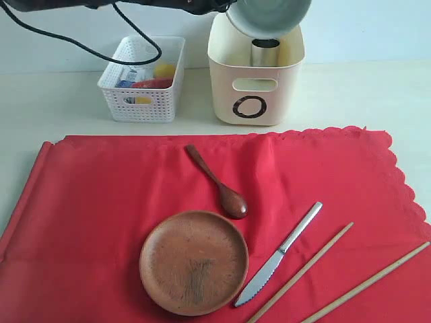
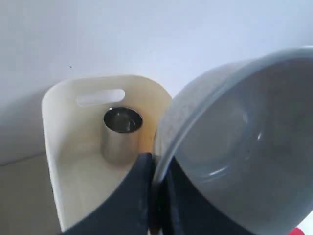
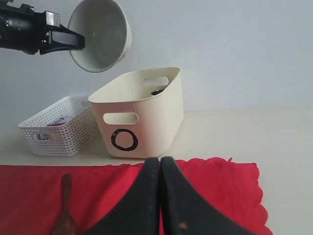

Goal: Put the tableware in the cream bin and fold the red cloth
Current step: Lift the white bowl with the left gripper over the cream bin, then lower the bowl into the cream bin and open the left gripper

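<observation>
The left gripper (image 2: 155, 171), in the left wrist view, is pinched narrow on the rim of the pale grey-green bowl (image 2: 244, 147), one finger inside the rim and one outside. The bowl is tilted, with its hollow turned toward the camera. Beyond it the cream bin (image 2: 54, 161) stands open, and the steel cup (image 2: 120, 134) stands upright on its floor near the handle cut-out.

In the exterior view the bowl (image 1: 269, 17) hangs at the top of the frame, right of centre, just above the mouth of the cream bin (image 1: 256, 81); the steel cup (image 1: 264, 52) shows inside. The white lattice basket (image 1: 143, 77) sits to the bin's left. The red cloth (image 1: 101, 222) lies spread flat over the lower frame. On it are the wooden spoon (image 1: 219, 183) at centre, the brown plate (image 1: 194, 262) below it, the knife (image 1: 279, 254) to the plate's right, and the two chopsticks (image 1: 300, 272) (image 1: 367, 282) at lower right.

In the right wrist view the right gripper (image 3: 160, 164) is closed on nothing, high over the red cloth (image 3: 215, 186). The left gripper (image 3: 66, 40) holds the bowl (image 3: 100, 34) above the bin (image 3: 142, 117).

The step in hand looks like binning the bowl. Next it should be lowered beside the cup, clear of the bin's rim, and then released. Five pieces remain before the cloth can be folded.
</observation>
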You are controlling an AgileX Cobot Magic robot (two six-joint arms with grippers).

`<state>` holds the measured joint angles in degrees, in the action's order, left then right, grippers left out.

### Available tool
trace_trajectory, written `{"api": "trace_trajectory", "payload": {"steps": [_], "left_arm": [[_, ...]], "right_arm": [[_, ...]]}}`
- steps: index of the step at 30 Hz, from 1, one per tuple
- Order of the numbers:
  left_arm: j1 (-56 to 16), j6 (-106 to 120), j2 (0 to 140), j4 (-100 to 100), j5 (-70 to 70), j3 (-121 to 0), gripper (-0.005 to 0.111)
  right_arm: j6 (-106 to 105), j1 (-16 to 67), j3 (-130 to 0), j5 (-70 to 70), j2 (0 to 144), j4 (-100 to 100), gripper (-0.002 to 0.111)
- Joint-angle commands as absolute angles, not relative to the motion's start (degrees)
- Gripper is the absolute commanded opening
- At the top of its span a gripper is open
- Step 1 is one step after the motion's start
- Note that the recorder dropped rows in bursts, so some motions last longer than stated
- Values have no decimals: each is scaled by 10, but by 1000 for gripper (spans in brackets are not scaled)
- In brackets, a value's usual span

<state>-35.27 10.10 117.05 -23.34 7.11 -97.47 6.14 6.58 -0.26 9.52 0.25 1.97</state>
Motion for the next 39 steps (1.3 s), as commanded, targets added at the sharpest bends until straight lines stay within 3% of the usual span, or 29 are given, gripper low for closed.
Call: {"api": "trace_trajectory", "payload": {"steps": [1, 9, 11, 16, 21, 39], "left_arm": [[-352, 103, 1201, -242, -29, -975, 0], [-352, 103, 1239, -242, -55, -975, 3], [-352, 103, 1245, -242, -62, -975, 12], [-352, 103, 1255, -242, -63, -975, 48], [-352, 103, 1257, -242, -62, -975, 69], [-352, 103, 1229, -232, 79, -975, 70]], "right_arm": [[60, 67, 0, 89, 0, 16, 0], [60, 67, 0, 89, 0, 16, 0], [60, 67, 0, 89, 0, 16, 0], [60, 67, 0, 89, 0, 16, 0], [60, 67, 0, 89, 0, 16, 0], [60, 67, 0, 89, 0, 16, 0]]}}
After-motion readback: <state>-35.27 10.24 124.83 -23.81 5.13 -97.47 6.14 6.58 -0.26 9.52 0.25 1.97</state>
